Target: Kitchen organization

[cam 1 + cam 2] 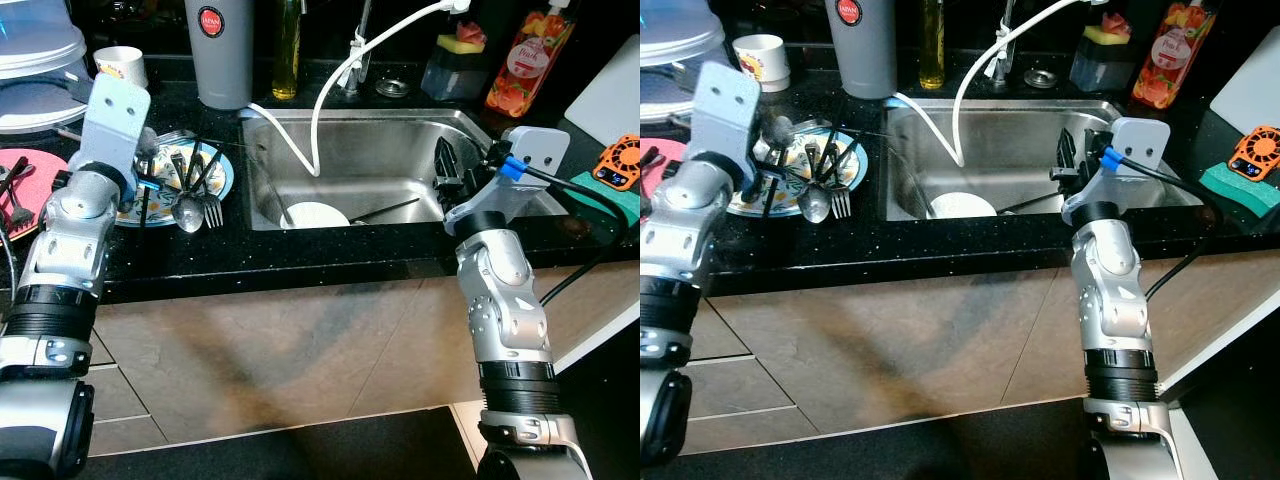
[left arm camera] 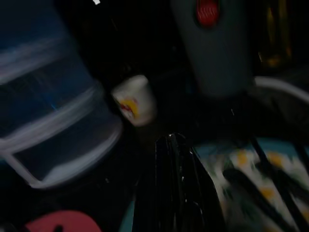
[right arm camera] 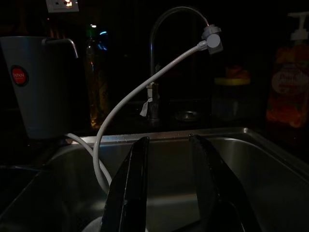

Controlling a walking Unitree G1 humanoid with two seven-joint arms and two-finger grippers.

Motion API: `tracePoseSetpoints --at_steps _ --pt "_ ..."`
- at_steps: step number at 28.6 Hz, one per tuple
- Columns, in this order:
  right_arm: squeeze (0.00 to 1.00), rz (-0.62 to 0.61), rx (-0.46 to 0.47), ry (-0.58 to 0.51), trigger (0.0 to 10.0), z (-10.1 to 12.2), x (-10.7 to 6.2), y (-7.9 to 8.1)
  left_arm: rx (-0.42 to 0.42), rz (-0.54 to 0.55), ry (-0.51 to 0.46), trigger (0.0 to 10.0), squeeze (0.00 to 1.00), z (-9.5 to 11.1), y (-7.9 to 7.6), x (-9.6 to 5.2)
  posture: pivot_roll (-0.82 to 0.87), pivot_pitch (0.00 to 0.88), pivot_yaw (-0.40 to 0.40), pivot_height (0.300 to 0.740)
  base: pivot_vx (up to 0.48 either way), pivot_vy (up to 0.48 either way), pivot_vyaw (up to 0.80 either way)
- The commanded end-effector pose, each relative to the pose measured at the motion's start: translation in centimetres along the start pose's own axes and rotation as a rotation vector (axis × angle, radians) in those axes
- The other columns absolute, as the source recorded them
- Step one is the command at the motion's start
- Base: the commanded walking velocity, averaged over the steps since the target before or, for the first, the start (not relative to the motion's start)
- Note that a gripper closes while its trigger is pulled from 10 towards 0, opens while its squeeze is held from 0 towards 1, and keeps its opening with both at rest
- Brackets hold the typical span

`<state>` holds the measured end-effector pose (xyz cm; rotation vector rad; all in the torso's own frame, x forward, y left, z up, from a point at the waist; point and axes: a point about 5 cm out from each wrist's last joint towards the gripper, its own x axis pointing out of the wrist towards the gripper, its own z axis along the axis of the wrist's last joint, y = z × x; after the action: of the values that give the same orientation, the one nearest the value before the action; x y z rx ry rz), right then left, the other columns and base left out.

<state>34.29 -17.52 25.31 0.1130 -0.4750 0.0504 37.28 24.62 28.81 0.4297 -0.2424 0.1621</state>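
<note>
The patterned plate [image 1: 215, 175] on the black counter [image 1: 330, 255], just left of the sink [image 1: 400, 150], is heaped with loose cutlery [image 1: 190, 205]; a careless nudge could scatter forks and spoons toward the sink, it is judged; the left gripper [image 1: 150, 185] is poised over the plate's left edge, its fingers seemingly pressed together on nothing; the right gripper [image 3: 169, 183] is held over the sink's right side, fingers parted and empty.
</note>
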Motion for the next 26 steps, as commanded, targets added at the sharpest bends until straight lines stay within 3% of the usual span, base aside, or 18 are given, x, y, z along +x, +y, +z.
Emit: tracePoseSetpoints --at_steps 1,4,7,10,11,14,17,18,20,24,26 --pt "0.00 -0.017 -0.005 -0.017 10.0 0.3 0.2 -0.6 -0.036 0.022 -0.099 10.0 0.00 2.1 0.2 0.1 0.12 0.044 -0.050 0.740 0.000 0.000 0.00" --pt "0.00 -0.023 -0.001 -0.023 10.0 0.4 0.3 -0.6 -0.048 0.005 -0.118 10.0 0.00 2.7 0.2 0.2 0.12 0.042 -0.046 0.740 0.000 0.000 0.00" --pt "0.00 -0.024 0.002 -0.027 10.0 0.4 0.4 -0.5 -0.112 -0.001 -0.122 10.0 0.00 3.1 0.2 0.2 0.12 0.036 -0.042 0.740 0.000 0.000 0.00" --pt "0.00 -0.026 0.002 -0.031 10.0 0.4 0.4 -0.5 -0.230 0.012 -0.112 10.0 0.00 3.3 0.3 0.3 0.12 0.034 -0.040 0.740 0.000 0.000 0.00" --pt "0.00 -0.031 0.000 -0.038 10.0 0.7 0.4 -0.8 -0.318 0.024 -0.106 10.0 0.00 3.3 0.5 0.4 0.12 0.034 -0.040 0.740 0.000 0.000 0.00" --pt "0.00 -0.035 -0.002 -0.044 10.0 0.8 0.4 -1.0 -0.373 0.038 -0.084 10.0 0.00 3.0 0.6 0.4 0.12 0.030 -0.038 0.740 0.000 0.000 0.00" --pt "0.00 -0.040 -0.006 -0.050 10.0 0.9 0.4 -1.2 -0.385 0.030 0.002 10.0 0.00 1.8 0.2 0.5 0.12 0.027 -0.037 0.740 0.000 0.000 0.00" --pt "0.00 -0.042 -0.008 -0.052 10.0 0.9 0.4 -1.3 -0.377 -0.010 0.072 10.0 0.00 1.0 -0.5 0.4 0.12 0.027 -0.037 0.740 0.000 0.000 0.00" --pt "0.00 -0.042 -0.006 -0.053 10.0 0.9 0.4 -1.2 -0.381 -0.129 0.120 10.0 0.00 0.5 -2.1 0.0 0.13 0.029 -0.035 0.740 0.000 0.000 0.00" --pt "0.00 -0.028 -0.007 -0.055 10.0 0.9 0.3 -0.8 -0.317 -0.253 0.140 10.0 0.00 0.3 -3.3 -1.0 0.13 0.027 -0.026 0.740 0.000 0.000 0.00" --pt "0.00 -0.018 -0.011 -0.056 10.0 0.9 0.2 -0.7 -0.318 -0.252 0.154 10.0 0.00 0.2 -2.9 -1.3 0.14 0.029 -0.023 0.740 0.000 0.000 0.00"
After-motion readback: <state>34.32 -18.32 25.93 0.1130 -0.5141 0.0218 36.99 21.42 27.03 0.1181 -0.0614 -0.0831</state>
